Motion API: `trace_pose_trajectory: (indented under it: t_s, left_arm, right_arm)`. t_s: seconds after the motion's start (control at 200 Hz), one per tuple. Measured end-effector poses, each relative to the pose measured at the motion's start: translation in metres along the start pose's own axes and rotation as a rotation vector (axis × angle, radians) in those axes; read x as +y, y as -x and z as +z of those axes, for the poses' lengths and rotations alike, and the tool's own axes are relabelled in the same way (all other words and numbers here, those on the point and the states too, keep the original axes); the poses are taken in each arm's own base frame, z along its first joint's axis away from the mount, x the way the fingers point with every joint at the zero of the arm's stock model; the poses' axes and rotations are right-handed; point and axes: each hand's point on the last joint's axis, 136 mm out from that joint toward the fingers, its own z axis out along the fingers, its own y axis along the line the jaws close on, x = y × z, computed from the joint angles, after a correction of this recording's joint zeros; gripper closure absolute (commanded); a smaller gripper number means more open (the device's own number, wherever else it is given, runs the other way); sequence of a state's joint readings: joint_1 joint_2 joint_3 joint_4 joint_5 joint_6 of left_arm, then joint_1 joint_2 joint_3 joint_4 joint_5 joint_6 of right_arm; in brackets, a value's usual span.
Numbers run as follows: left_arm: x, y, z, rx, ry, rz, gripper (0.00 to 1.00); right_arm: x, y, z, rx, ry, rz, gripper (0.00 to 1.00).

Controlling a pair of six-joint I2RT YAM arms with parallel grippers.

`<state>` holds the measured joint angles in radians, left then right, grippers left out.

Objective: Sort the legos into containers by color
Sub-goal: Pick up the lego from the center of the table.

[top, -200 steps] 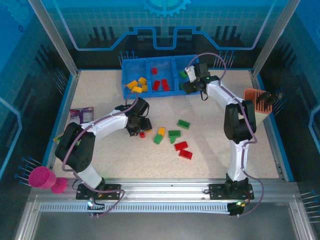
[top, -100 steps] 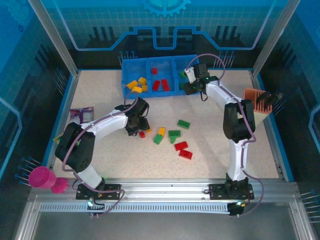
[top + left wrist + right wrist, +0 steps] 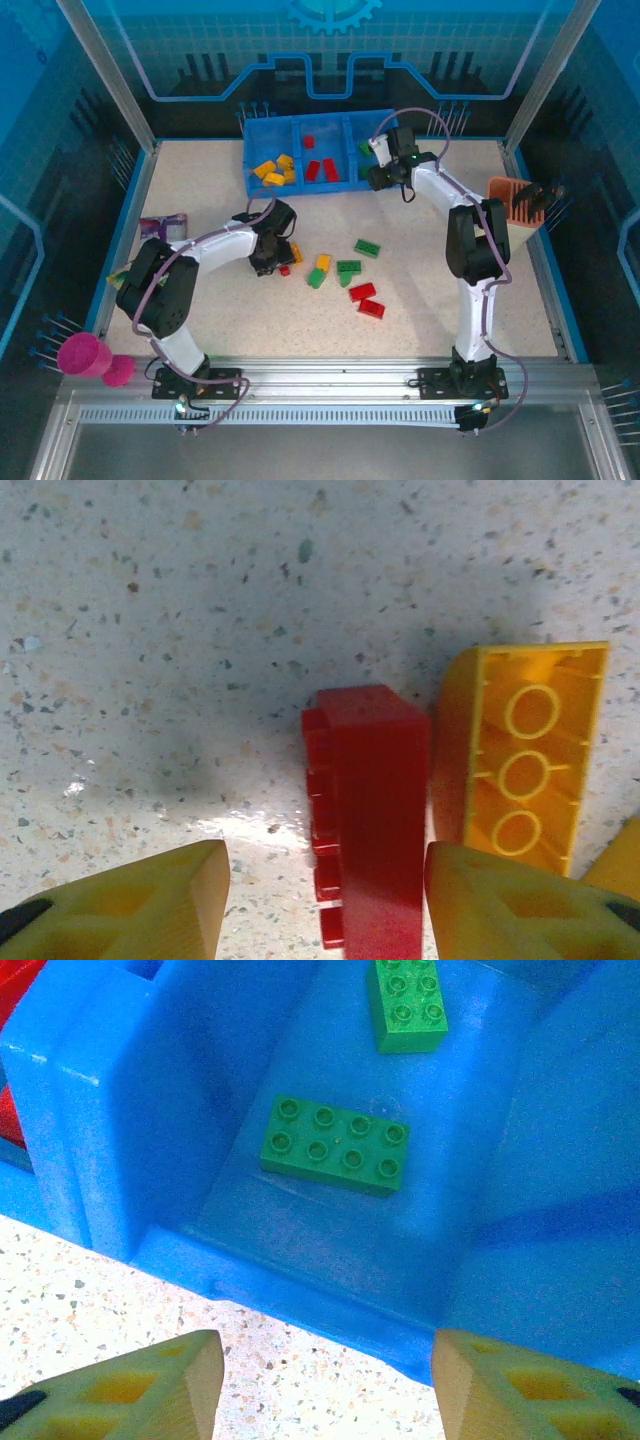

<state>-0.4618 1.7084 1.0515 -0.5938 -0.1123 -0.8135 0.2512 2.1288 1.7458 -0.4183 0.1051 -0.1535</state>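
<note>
My left gripper (image 3: 272, 258) is down on the table left of the loose legos, jaws open. In the left wrist view a red brick (image 3: 375, 810) stands on its side between the fingers of my left gripper (image 3: 325, 868). It lies against the right finger, with a gap to the left finger. A yellow brick (image 3: 525, 760) lies upside down just right of it. My right gripper (image 3: 377, 176) hangs open and empty over the near rim of the blue tray (image 3: 300, 190). Two green bricks (image 3: 335, 1145) lie in its right compartment (image 3: 300, 1285).
Loose green (image 3: 348, 268), yellow (image 3: 323, 262) and red bricks (image 3: 366, 300) lie mid-table. Yellow bricks (image 3: 275, 170) fill the tray's left compartment, red ones (image 3: 320, 166) the middle. A purple packet (image 3: 163, 228) lies left, an orange-pink holder (image 3: 515, 205) right, a magenta cup (image 3: 82, 355) off the near-left corner.
The left gripper's jaws have narrowed around the red brick and its wrist has shifted slightly left. The right gripper has barely moved.
</note>
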Motion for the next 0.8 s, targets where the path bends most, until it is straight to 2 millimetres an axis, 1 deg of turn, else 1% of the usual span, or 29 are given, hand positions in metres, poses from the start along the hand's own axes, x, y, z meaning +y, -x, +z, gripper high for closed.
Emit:
trace_pose_trajectory:
  t_s: [0.125,0.25,0.34,0.435,0.52,0.595,0.701,0.801]
  left_arm:
    - [0.006,-0.003,0.005,0.017,0.009,-0.011,0.50]
    - [0.006,-0.006,0.012,0.033,0.012,-0.023,0.53]
    - [0.005,-0.007,0.017,0.041,0.013,-0.031,0.58]
    - [0.006,-0.006,0.017,0.043,0.015,-0.038,0.64]
    - [0.009,-0.007,0.018,0.047,0.024,-0.037,0.73]
    - [0.010,-0.007,0.017,0.049,0.027,-0.035,0.79]
    - [0.010,-0.006,0.017,0.049,0.030,-0.026,0.81]
    - [0.009,-0.004,0.013,0.047,0.034,0.006,0.82]
  right_arm:
    - [0.000,0.000,0.000,0.001,-0.001,-0.001,0.42]
    - [0.000,-0.001,0.001,0.002,0.000,-0.004,0.42]
    - [0.000,-0.001,0.001,0.002,-0.001,-0.004,0.42]
    - [-0.001,-0.001,0.001,0.003,-0.004,-0.004,0.42]
    - [-0.001,-0.001,0.001,0.004,-0.008,-0.004,0.42]
    - [-0.002,-0.001,0.001,0.005,-0.011,-0.004,0.42]
    - [-0.001,-0.006,-0.001,0.011,-0.009,-0.003,0.42]
    - [0.001,-0.012,-0.010,0.016,-0.008,0.004,0.42]
